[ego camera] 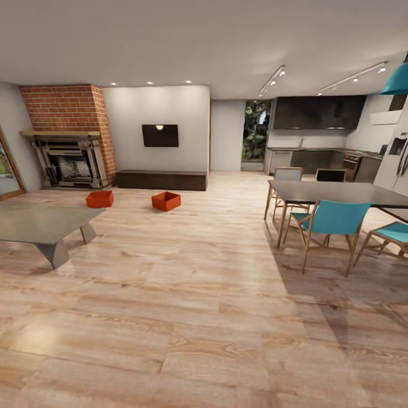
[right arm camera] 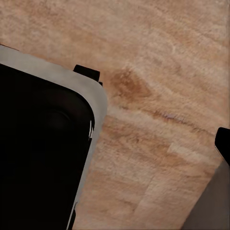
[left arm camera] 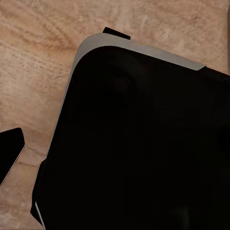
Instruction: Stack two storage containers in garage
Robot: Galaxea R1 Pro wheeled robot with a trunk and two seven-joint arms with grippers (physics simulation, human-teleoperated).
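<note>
- Your tools: neither wrist view lets me tell how far the fingers stand apart or whether they hold anything. The left wrist view has a dark finger tip (left arm camera: 12, 148) at its edge above the robot's black, grey-rimmed base (left arm camera: 139, 139); the right wrist view has the same base (right arm camera: 43, 143) and a dark corner at the opposite edge. Both cameras look down at the wood plank floor (right arm camera: 158, 62), so I judge the arms hang tucked and empty, but check before you reach.
- The step in hand is the drive across the living room to the first bin; nothing is picked up yet.
- The two storage containers sit on the plank floor at the far side of the room, well apart from you: the left container (ego camera: 100, 199) near the front of the brick fireplace (ego camera: 68, 136), the right container (ego camera: 166, 200) beside it, in front of the low dark cabinet (ego camera: 161, 180) under the wall television (ego camera: 160, 135).
- Steer between the grey low table (ego camera: 42, 224) on your left and the dining table (ego camera: 340, 194) with its blue chairs (ego camera: 331, 221) on your right; the open floor between them gives a straight run.
- Aim for the right container first, as it lies nearer the open lane.
- Stop short, square to a long wall of the bin, so that both arms can reach its rim.
</note>
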